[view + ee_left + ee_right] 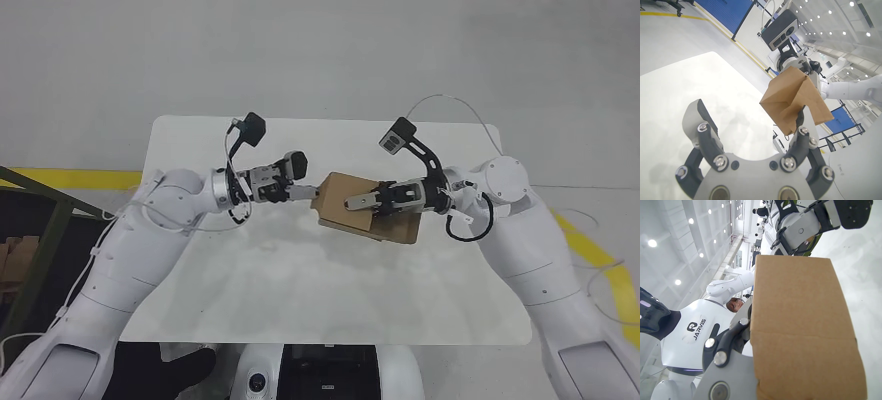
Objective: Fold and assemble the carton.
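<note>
Over on the left, the left claw (300, 189) hangs above the white counter (250, 290) with its fingers (702, 113) spread wide and nothing between them. One fingertip sits right at the near end of the carton (365, 208), and from here I can't tell whether it actually touches.

The carton is plain brown cardboard, partly folded. It is held up off the counter over the middle of it and tilted, and the end facing the left claw shows creased flaps that meet in a point.

To the right, the right claw (358, 203) is clamped on the carton and carries it. From above, one finger lies across the top face. Up close, a grey finger (743, 313) presses against the cardboard's side edge, and the other finger is hidden behind the panel.
</note>
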Tool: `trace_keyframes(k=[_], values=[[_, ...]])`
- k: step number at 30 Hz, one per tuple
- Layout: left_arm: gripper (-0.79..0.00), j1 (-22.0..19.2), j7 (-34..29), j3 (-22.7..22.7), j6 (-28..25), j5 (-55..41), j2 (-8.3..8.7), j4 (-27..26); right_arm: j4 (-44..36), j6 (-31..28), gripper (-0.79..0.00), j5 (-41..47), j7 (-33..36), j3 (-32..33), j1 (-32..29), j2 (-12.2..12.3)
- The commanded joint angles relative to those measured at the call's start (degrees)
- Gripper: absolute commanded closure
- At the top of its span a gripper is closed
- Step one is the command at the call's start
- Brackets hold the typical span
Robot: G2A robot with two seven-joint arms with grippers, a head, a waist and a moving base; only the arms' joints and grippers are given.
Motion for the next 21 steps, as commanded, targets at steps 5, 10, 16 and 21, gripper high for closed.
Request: trace_keyframes(k=[5,10,16,21], values=[[-0.785,-0.3,-0.3,0.7,0.2,0.3,-0.23,0.3,-0.8,-0.2,0.000,-0.2,0.2,0.4,-0.4,0.1],[-0.785,-0.5,-0.8,1.5,0.4,0.7,-0.45,0.3,-0.9,-0.3,0.000,0.5,0.7,0.5,-0.6,0.1],[-0.785,-1.0,-0.7,2.4,0.7,0.9,-0.77,0.4,-0.8,-0.5,0.000,0.9,1.3,0.4,-0.5,0.0],[-0.785,-1.4,-1.0,3.0,0.8,0.9,-1.01,0.5,-0.8,-0.8,0.000,1.0,1.6,0.3,-0.4,-0.1]])
